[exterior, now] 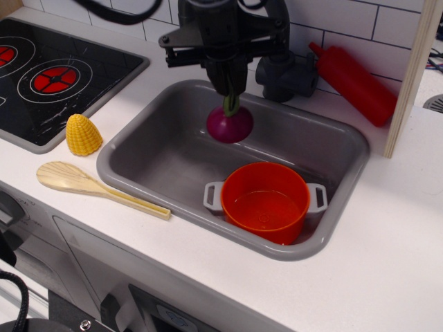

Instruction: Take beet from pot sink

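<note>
Beet hung in the air over the back middle of the sink, clear of the basin floor and up and to the left of the pot, its purple bulb below and its green stalk running up into the black jaws, which were pinched on that stalk.

Going from the left: a black stovetop with red ring burners sat at the far left of the white counter. Just in front of its near edge stood a yellow corn piece, and nearer the counter's front edge lay a wooden spoon, bowl to the left and handle pointing right toward the sink's front-left corner.

The grey sink came next. The robot arm came down from the top over its rear rim, with a dark grey faucet just to its right. The orange pot sat in the front right part of the basin, its two light grey handles out to either side, nothing visible inside it.

Behind the sink's right rear corner a red bottle lay tilted against the white tiled wall.
</note>
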Action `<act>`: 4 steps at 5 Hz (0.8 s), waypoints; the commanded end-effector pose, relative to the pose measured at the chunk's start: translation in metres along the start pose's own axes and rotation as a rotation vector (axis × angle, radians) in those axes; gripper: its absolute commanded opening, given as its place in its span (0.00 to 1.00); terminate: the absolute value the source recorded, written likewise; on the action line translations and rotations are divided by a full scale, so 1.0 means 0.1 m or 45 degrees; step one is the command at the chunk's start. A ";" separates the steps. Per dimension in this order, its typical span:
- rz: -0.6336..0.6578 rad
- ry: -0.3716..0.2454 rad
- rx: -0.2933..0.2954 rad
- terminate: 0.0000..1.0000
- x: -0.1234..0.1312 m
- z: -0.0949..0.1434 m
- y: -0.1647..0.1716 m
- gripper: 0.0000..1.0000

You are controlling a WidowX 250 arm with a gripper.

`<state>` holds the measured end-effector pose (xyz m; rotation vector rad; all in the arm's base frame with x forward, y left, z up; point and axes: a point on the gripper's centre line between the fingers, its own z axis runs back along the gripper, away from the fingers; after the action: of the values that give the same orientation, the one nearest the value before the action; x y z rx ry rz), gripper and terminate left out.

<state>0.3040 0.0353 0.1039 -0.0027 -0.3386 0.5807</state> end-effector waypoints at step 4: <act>0.046 0.133 0.000 0.00 0.14 -0.17 0.51 1.00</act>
<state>0.2916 0.0825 0.0656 -0.0417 -0.1700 0.6178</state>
